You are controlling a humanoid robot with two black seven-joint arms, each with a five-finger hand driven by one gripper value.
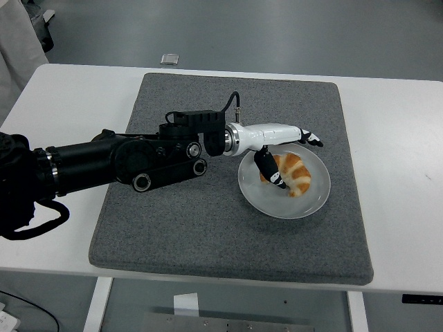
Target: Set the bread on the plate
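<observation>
The left arm (118,162) is black, with round silver joint bolts, a thin black cable looping over its wrist, and a glossy white hand (277,138) tipped with black fingers (313,140).

Mat (208,235) grey, rough felt-like; plate (277,200) smooth, glossy; bread (294,173) golden, shiny crust; table (69,97) smooth white.

Only one view is supplied, so no part of the scene is shared with another. The white table (401,138) is seen from high on the robot's side, looking forward and down. Its near edge is shown along the bottom, grey floor beyond its far edge at the top. The table is framed at moderate range, cut at both sides.
</observation>
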